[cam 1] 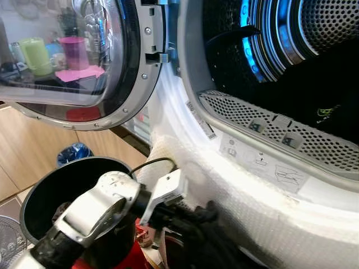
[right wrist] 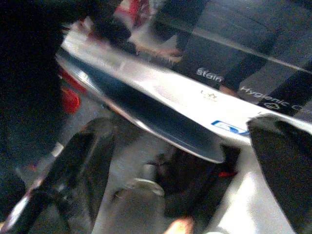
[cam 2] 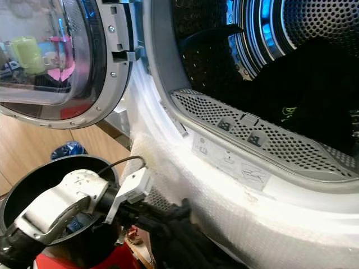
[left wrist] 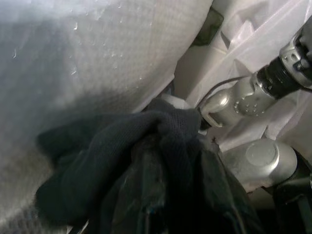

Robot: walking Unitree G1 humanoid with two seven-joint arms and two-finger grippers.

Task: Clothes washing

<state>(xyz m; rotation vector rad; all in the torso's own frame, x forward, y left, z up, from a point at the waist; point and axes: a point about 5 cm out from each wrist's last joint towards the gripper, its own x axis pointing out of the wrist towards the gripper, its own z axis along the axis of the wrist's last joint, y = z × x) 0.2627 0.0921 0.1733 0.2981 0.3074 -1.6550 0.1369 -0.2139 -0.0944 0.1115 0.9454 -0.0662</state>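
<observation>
The washing machine's drum (cam 1: 280, 33) stands open, with dark clothes (cam 2: 303, 84) lying inside, one with a small green logo. Low in front of the opening, my left gripper (cam 1: 197, 223) is shut on a dark garment (left wrist: 122, 165), pressed against the white padded front (cam 1: 247, 202) below the perforated rim (cam 1: 263, 120). The cloth sits between the fingers, which show in the left wrist view. My right gripper (right wrist: 185, 170) is open; its two black fingers (right wrist: 83, 161) stand wide apart in front of a shiny panel (right wrist: 161, 92) with printed words.
The round glass door (cam 1: 73, 56) hangs open at the left, reflecting cups. A black round basket (cam 1: 45, 190) sits under my left arm, over something red. A blue object (cam 1: 73, 152) lies on the floor by wooden cabinets (cam 1: 33, 145).
</observation>
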